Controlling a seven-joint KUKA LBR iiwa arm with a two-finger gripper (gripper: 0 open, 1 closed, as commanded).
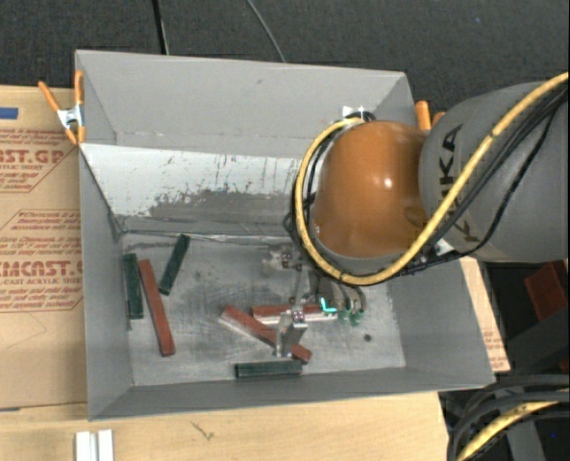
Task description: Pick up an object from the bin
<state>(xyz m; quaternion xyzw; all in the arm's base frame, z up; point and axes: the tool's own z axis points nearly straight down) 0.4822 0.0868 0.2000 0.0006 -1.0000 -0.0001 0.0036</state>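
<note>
My claw (290, 332) is down on a small cluster of flat red-brown sticks (251, 319) in the near middle of the grey metal bin (217, 94). I cannot tell whether it is apart or together. The sticks look light, stiff and smooth, so likely slippery. I'd pinch one across its narrow width, near mid-length. A dark green bar (267, 370) lies just beside them. My grey arm (515, 190) bears black letters, partly covered, seemingly KUKA.

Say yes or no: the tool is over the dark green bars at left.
No: the tool hangs over the red-brown bars near the middle, apart from those dark green bars.
</note>
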